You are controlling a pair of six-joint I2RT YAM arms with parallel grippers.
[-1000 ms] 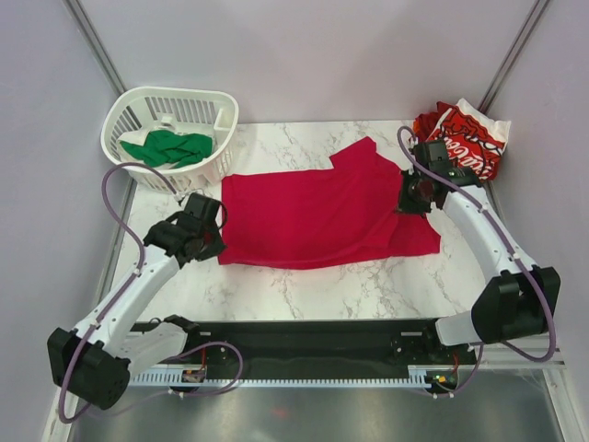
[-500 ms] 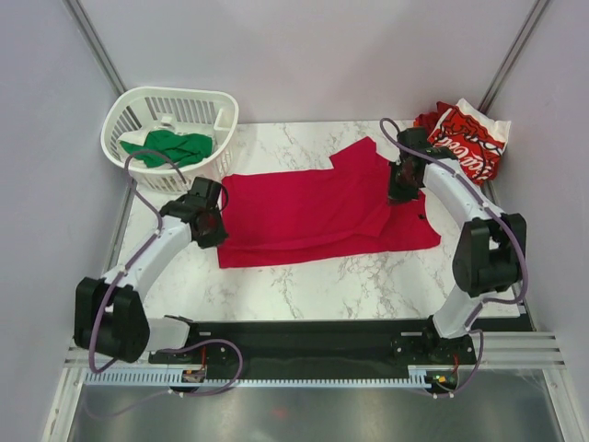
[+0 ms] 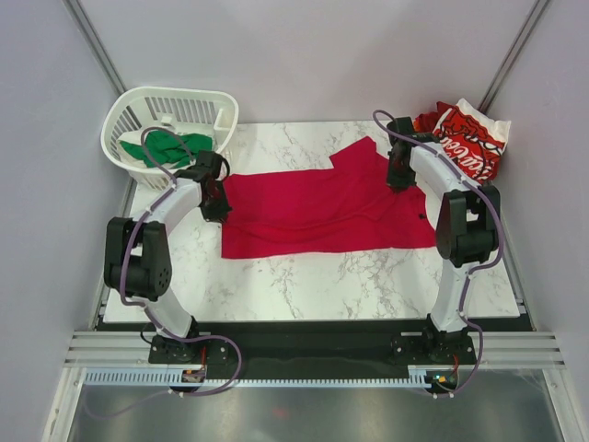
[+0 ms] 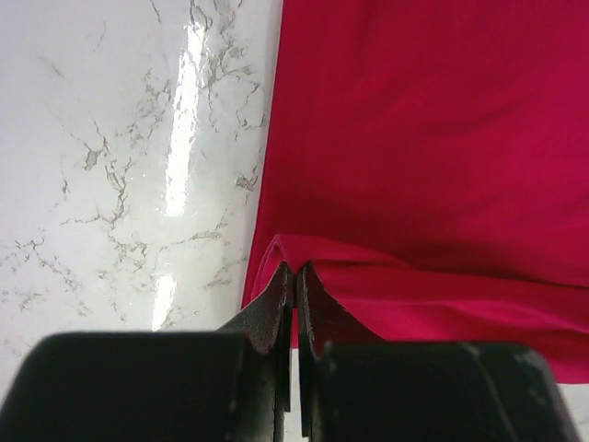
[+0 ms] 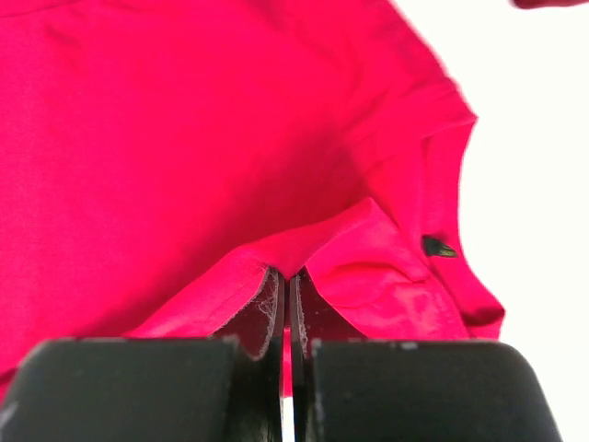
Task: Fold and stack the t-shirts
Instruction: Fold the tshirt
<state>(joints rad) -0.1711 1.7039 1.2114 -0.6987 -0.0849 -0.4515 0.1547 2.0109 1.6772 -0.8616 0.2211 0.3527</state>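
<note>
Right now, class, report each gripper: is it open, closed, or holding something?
The left gripper is closed, pinching the edge of the crimson t-shirt.
The right gripper is closed, pinching a fold of the same shirt.

— What do we see of the tees?
— A plain red tee (image 3: 322, 207) lies spread flat across the middle of the table (image 3: 304, 276). One sleeve points to the far side, and both side edges are puckered up.
— And the others?
— A red-and-white tee (image 3: 469, 138) with white script lies bunched at the far right corner. A green tee (image 3: 166, 147) sits crumpled in the basket (image 3: 184, 95).
</note>
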